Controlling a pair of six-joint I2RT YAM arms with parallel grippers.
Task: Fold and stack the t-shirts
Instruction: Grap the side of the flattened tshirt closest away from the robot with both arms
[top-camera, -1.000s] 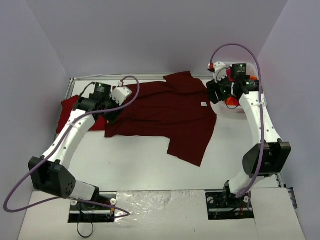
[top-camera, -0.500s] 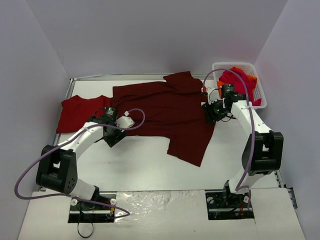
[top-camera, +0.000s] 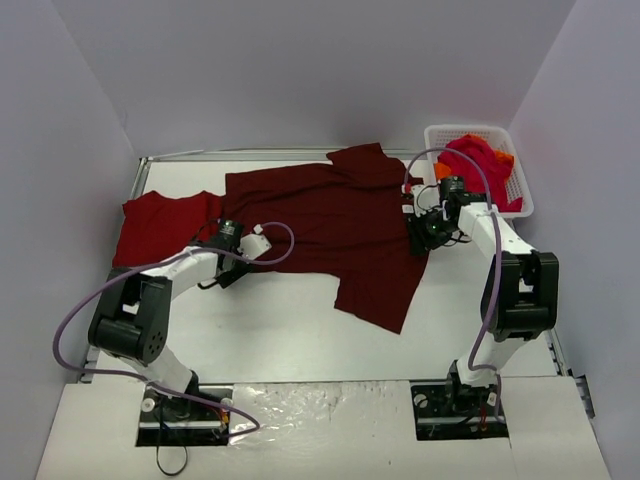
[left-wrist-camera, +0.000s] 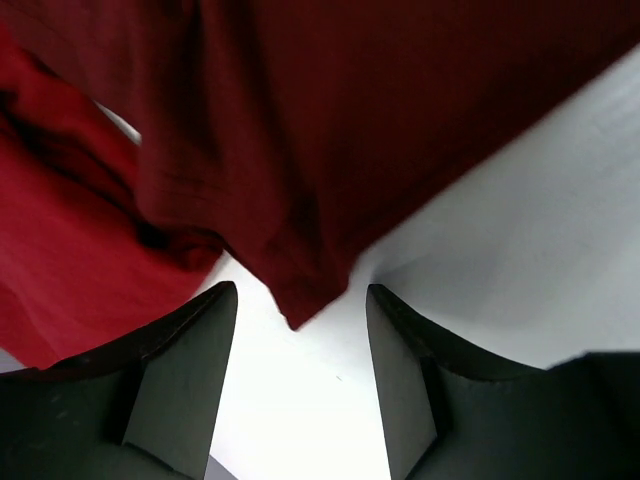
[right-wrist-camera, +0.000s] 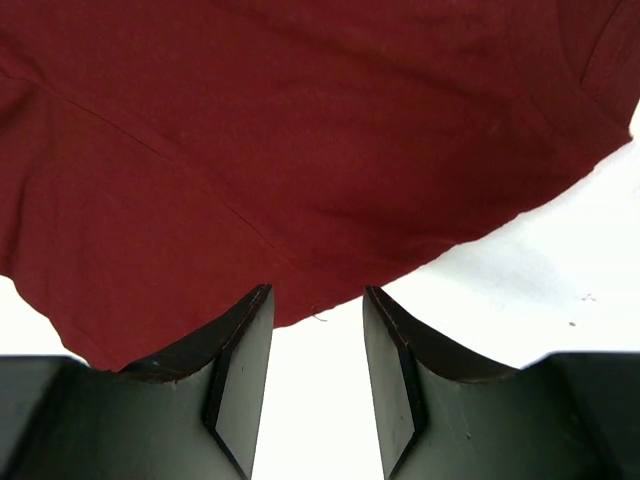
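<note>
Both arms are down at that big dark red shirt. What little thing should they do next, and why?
Probably nudge forward and close. The left jaws stand open around a corner of the maroon shirt, and the right jaws stand open at its opposite edge; neither grips cloth yet.

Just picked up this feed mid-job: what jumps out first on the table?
A large dark maroon t-shirt lies spread across the table's middle, overlapping a brighter red shirt at the left. Both grippers stand open at its edges: the left gripper at its near-left corner, the right gripper at its right edge. A white basket of red and orange cloth sits far right.
</note>
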